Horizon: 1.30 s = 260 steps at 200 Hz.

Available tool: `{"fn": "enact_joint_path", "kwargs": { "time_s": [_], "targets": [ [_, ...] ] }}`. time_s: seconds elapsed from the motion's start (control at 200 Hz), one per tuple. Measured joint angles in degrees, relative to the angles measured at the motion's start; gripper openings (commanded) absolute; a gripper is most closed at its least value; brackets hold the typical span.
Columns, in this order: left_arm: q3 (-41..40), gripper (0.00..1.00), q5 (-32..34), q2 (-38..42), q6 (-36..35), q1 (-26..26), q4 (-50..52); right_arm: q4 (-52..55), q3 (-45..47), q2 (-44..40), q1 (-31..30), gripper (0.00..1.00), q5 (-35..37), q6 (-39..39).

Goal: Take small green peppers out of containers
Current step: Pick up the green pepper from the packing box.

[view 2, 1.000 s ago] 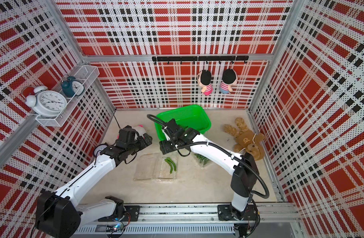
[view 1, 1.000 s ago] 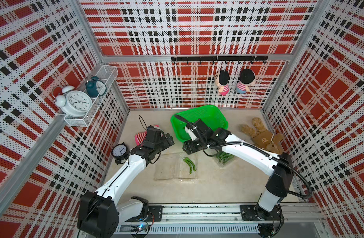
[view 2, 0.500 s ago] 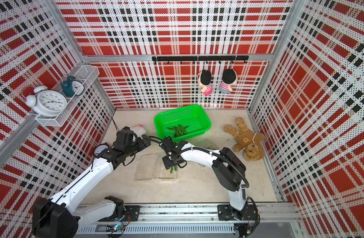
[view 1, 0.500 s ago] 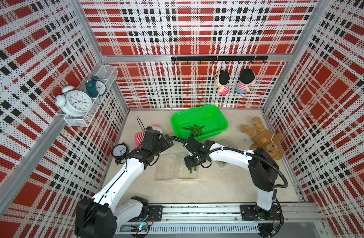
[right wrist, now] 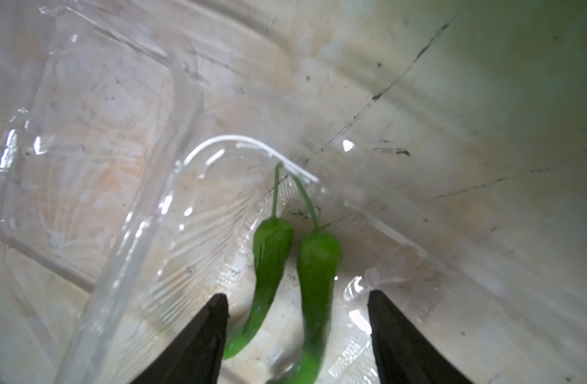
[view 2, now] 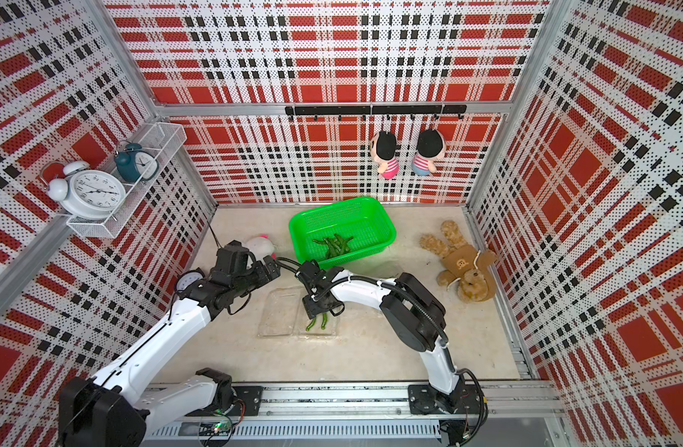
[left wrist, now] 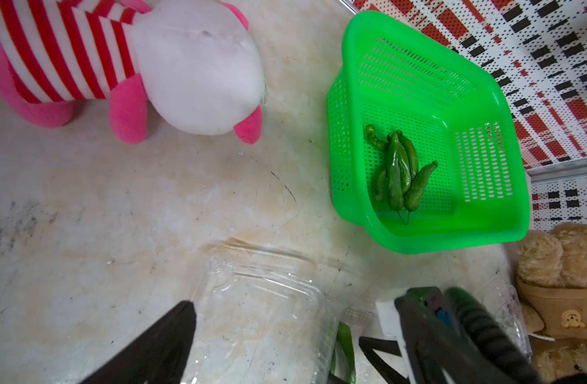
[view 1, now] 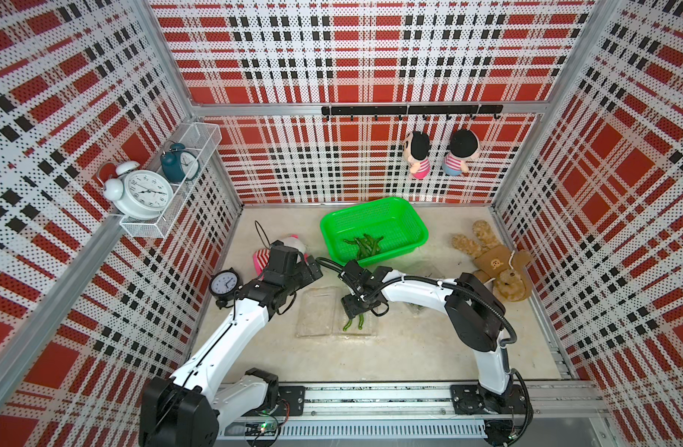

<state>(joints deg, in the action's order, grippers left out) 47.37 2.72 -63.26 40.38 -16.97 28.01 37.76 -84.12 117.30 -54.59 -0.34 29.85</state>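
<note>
An open clear container (view 1: pixel 319 313) lies flat in the middle of the floor. Its tray half holds two small green peppers (view 1: pixel 353 322), seen up close in the right wrist view (right wrist: pixel 272 252). My right gripper (view 1: pixel 354 309) points down into that tray, open, its two black fingers (right wrist: pixel 199 335) straddling both peppers without touching them. My left gripper (view 1: pixel 312 271) hovers open just behind the container's lid half (left wrist: pixel 262 309), holding nothing. Several more peppers (view 1: pixel 365 245) lie in the green basket (view 1: pixel 419 228). A second clear container (view 2: pixel 386 267) sits behind my right arm, mostly hidden.
A pink striped plush (view 1: pixel 261 258) lies behind my left gripper, with a small black clock (view 1: pixel 224 282) against the left wall. A brown teddy bear (view 1: pixel 494 267) lies at the right wall. The plaid walls close in on three sides.
My right gripper has come away from the green basket and dropped over the open container, now straddling the two peppers. The left arm has shifted only slightly.
</note>
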Motion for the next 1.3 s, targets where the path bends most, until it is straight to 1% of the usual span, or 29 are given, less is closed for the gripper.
{"fn": "enact_joint_path", "kwargs": {
  "time_s": [0.155, 0.251, 0.361, 0.521, 0.596, 0.762, 1.303],
  "targets": [
    [0.0, 0.98, 0.17, 0.0, -0.26, 0.09, 0.44, -0.31, -0.74, 1.36, -0.09, 0.66, 0.26, 0.61],
    [0.0, 0.98, 0.22, 0.02, -0.44, 0.11, 0.57, -0.28, -0.74, 1.42, -0.11, 0.62, 0.44, 0.96],
    [0.0, 0.98, 0.22, 0.02, -0.63, 0.15, 0.72, -0.37, -0.74, 1.6, -0.11, 0.52, 0.5, 1.09],
    [0.0, 0.98, 0.24, 0.02, -1.01, 0.17, 0.74, -0.55, -0.74, 1.75, -0.15, 0.34, 0.63, 1.49],
    [0.0, 0.98, 0.24, 0.02, -1.14, 0.22, 0.74, -0.63, -0.72, 1.75, -0.2, 0.29, 0.59, 2.29],
    [0.0, 0.98, 0.22, 0.02, -1.44, 0.57, 0.74, -1.09, -0.57, 1.75, -0.44, 0.25, 0.57, 3.3],
    [-0.11, 0.98, 0.04, 0.02, -2.32, 1.57, 0.74, -0.59, -0.68, 1.64, -0.44, 0.22, 0.46, 4.11]
  ]
}}
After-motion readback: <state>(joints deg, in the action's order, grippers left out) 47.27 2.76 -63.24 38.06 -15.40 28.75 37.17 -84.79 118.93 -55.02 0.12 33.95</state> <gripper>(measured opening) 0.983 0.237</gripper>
